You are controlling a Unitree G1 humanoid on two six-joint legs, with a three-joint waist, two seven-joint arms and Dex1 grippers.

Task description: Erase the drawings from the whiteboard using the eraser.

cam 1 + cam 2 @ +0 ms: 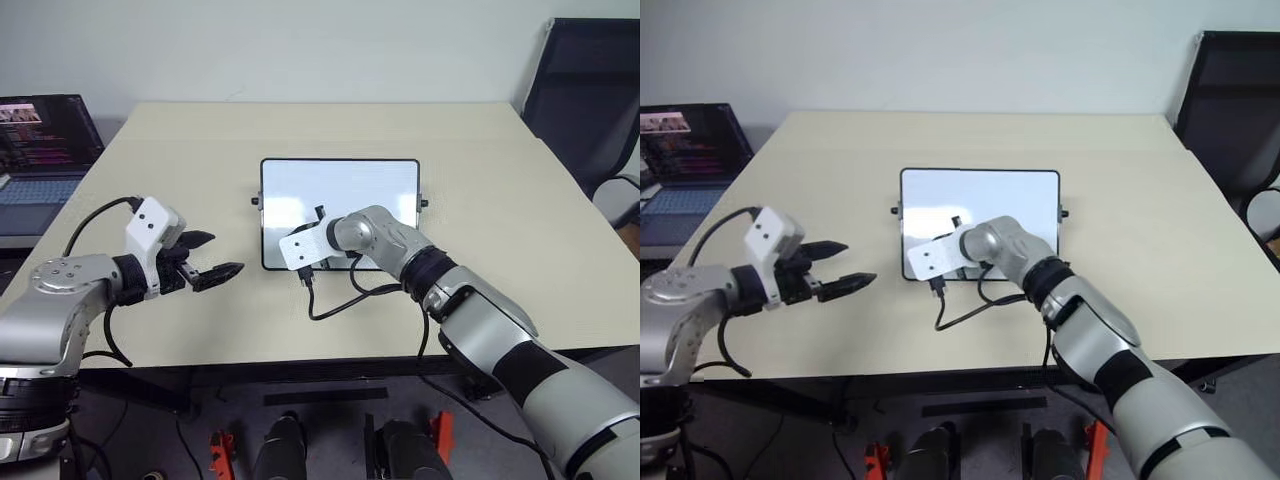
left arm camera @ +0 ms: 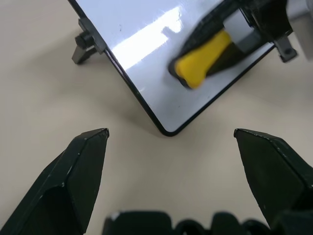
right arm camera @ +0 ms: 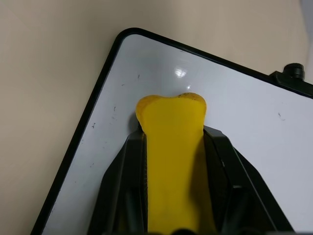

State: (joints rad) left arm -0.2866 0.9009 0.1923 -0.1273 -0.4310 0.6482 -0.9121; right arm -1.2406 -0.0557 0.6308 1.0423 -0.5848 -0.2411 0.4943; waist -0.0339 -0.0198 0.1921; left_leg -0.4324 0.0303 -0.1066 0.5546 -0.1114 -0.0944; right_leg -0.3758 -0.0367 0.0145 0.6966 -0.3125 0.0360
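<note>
Eraser (image 3: 171, 147) pinched in right gripper (image 2: 215, 49), pressed on whiteboard's (image 1: 340, 185) near-left corner — no drawings visible, only faint specks. Looks nearly done. Left gripper (image 1: 205, 257) spread wide, empty, hovering beside the board.

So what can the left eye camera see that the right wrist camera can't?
The left eye view alone shows the laptop, the dark chair, the whole table and the open left gripper hovering beside the whiteboard. The right wrist view alone shows the yellow eraser up close, squeezed in the right gripper, its tip against the board near a corner. Both views share the whiteboard and the beige tabletop.
</note>
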